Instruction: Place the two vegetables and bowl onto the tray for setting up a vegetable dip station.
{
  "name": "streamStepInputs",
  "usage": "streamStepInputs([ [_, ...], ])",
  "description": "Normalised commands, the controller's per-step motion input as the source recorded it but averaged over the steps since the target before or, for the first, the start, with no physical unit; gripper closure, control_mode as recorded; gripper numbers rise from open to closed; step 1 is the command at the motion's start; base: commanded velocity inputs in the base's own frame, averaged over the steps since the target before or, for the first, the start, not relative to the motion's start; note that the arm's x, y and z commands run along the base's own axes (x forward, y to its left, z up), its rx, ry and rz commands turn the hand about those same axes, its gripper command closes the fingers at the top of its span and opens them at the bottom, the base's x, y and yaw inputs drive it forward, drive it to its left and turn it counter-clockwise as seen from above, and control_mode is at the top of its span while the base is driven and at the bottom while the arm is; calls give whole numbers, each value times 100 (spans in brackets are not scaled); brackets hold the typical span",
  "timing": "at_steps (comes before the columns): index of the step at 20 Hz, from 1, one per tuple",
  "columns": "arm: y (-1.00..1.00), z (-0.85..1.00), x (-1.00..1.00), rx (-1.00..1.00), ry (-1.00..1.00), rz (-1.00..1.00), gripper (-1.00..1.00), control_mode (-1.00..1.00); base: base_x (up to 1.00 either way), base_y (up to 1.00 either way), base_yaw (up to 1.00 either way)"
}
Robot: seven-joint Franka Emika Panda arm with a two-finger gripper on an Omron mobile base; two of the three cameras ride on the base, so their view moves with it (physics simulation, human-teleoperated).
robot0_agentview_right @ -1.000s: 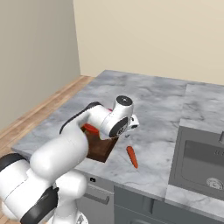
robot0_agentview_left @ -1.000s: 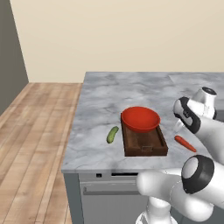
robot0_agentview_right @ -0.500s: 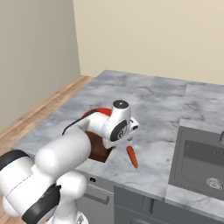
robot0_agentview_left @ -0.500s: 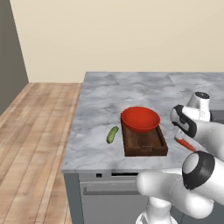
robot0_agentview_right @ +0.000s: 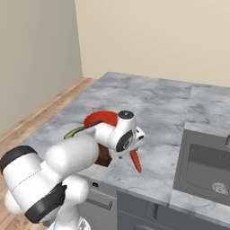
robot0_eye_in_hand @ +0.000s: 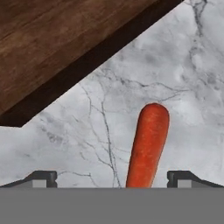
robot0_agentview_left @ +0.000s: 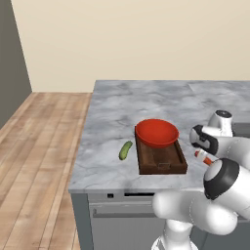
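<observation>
The red bowl (robot0_agentview_left: 156, 133) rests on the far end of the dark wooden tray (robot0_agentview_left: 162, 162). A green cucumber (robot0_agentview_left: 125, 150) lies on the counter left of the tray. The orange-red carrot (robot0_eye_in_hand: 148, 148) lies on the marble just right of the tray (robot0_eye_in_hand: 52, 48), pointing toward the counter's front edge (robot0_agentview_right: 135, 161). My gripper (robot0_eye_in_hand: 112, 178) hangs open low over the carrot, one fingertip on each side of it and nothing held. In the left base view the hand (robot0_agentview_left: 199, 151) covers part of the carrot (robot0_agentview_left: 205, 157). From the right, the bowl (robot0_agentview_right: 99, 118) and a sliver of cucumber (robot0_agentview_right: 74, 132) peek out behind my arm.
A steel sink (robot0_agentview_right: 206, 166) is set into the counter to the right of the carrot. The counter's front edge (robot0_agentview_left: 136, 184) runs close to the tray's near end. Open marble stretches behind the bowl.
The hand has come down and a little toward the front edge, closing in on the carrot. Jaws stay wide. The bowl, tray and cucumber have not moved.
</observation>
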Motion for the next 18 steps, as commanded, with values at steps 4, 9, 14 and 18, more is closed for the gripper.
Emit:
streamStepInputs([
  [4, -13, -27, 16, 0, 7, -2, -100, -100, 0, 0, 0],
  [9, -12, -24, 8, 0, 3, 0, -100, -100, 0, 0, 0],
  [14, -17, -16, 14, 0, 0, 0, -100, -100, 0, 0, 0],
  [18, -16, -15, 19, 0, 1, 0, -100, -100, 0, 0, 0],
])
